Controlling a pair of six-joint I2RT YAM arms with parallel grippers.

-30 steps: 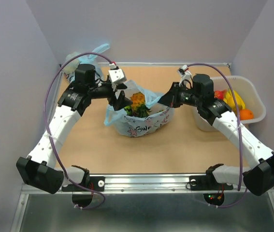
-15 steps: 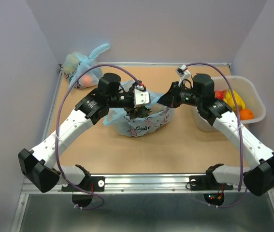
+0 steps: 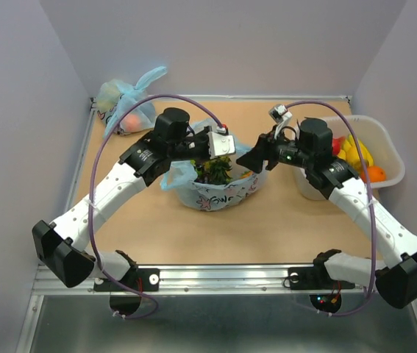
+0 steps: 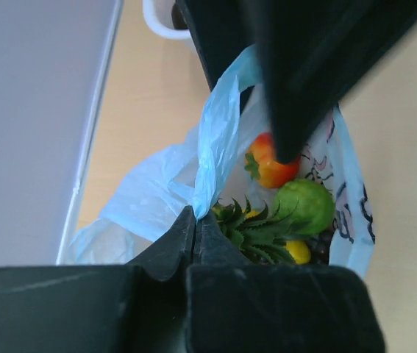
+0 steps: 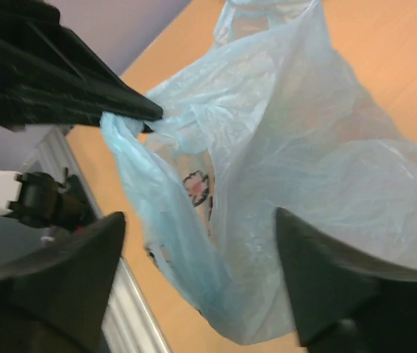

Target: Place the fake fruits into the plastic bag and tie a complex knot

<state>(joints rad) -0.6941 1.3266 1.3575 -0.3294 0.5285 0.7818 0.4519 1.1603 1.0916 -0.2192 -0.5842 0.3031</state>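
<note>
The plastic bag (image 3: 223,193), light blue with cartoon print, sits mid-table with its mouth open. Inside lie the fake fruits (image 3: 214,170): a red-orange one (image 4: 271,168), a green one (image 4: 307,206), a leafy green crown (image 4: 256,224) and a yellow one (image 4: 297,252). My left gripper (image 3: 209,156) hangs over the bag's middle, shut on a twisted handle strip (image 4: 215,140) at its fingertips (image 4: 195,218). My right gripper (image 3: 251,159) is at the bag's right side. In the right wrist view its jaws (image 5: 199,220) stand open with loose bag film (image 5: 267,169) between them. No knot shows.
A smaller light-blue bag (image 3: 123,110) with pale lumps lies in the back left corner. A white tub (image 3: 389,143) at the right edge holds more fruits (image 3: 359,152). Purple walls close in the back and both sides.
My left arm swung right from the bag's left rim, and its gripper closed on the handle. My right gripper, shut on the bag's right side before, has opened.
</note>
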